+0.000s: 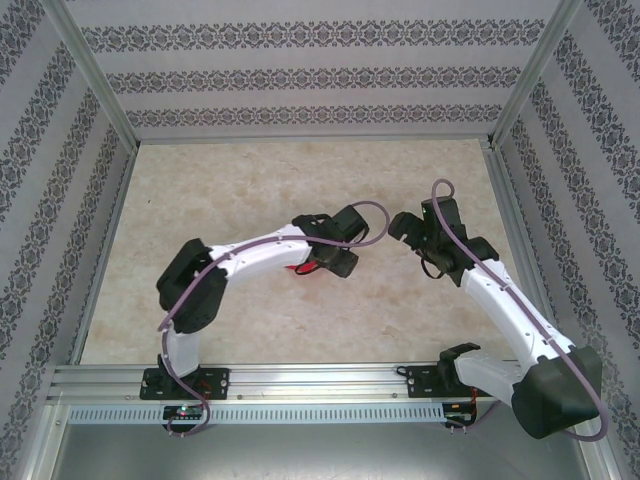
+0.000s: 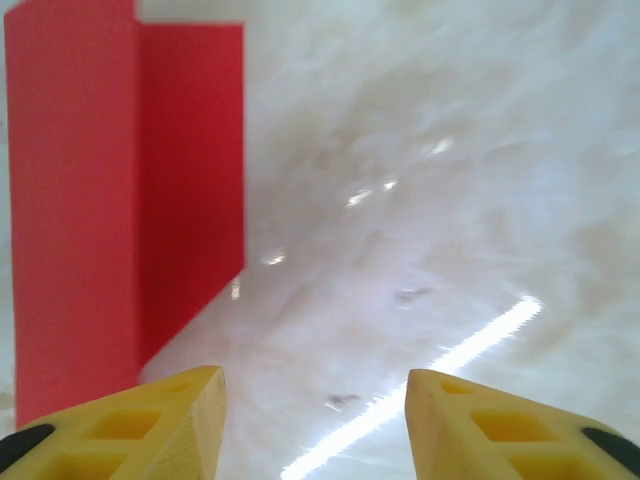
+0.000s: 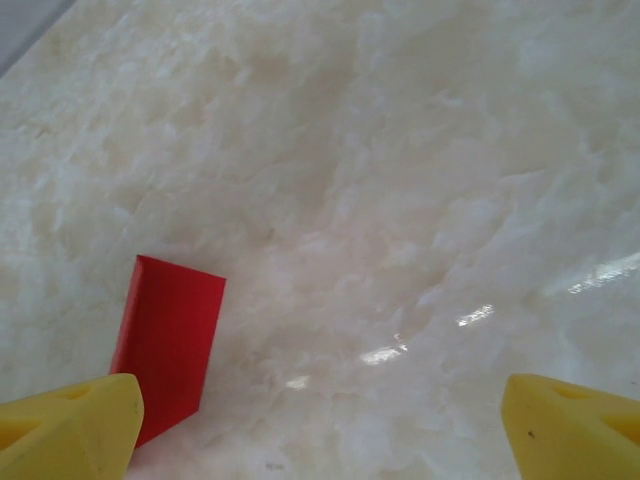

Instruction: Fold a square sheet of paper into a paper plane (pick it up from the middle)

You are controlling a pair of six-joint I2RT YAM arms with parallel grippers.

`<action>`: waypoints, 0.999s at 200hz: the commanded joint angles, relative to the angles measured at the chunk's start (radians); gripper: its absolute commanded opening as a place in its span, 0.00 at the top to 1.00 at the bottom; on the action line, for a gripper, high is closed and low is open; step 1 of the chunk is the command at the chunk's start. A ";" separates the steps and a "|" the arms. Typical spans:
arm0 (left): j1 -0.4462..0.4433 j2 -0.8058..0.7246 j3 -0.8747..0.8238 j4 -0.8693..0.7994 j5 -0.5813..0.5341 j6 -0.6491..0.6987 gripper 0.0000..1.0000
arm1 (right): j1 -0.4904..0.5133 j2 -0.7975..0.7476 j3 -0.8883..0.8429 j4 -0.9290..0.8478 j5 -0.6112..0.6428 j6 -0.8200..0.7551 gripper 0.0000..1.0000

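Where paper (red) lies, left arm overhangs.

Left arm: up from base, bent sharply at elbow, forearm stretched rightward toward centre. Left pincer: tipped downward, yellow fingers parted with moderate gap, gripping nothing. Right arm: out from base to right-side elbow, forearm swept up-left toward centre. Right pincer: tipped downward, yellow fingers spread wide. Wrists near each other, not touching.
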 commanded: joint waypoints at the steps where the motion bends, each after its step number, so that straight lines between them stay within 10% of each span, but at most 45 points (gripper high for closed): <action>1: 0.037 -0.109 -0.069 0.111 0.163 -0.087 0.46 | 0.021 0.010 0.037 0.006 -0.083 -0.020 0.13; 114: 0.517 -0.380 -0.491 0.255 0.252 -0.297 0.06 | 0.399 0.551 0.308 0.228 -0.130 0.086 0.66; 200: 0.611 -0.388 -0.554 0.327 0.230 -0.207 0.00 | 0.469 0.931 0.534 0.240 -0.214 0.097 0.69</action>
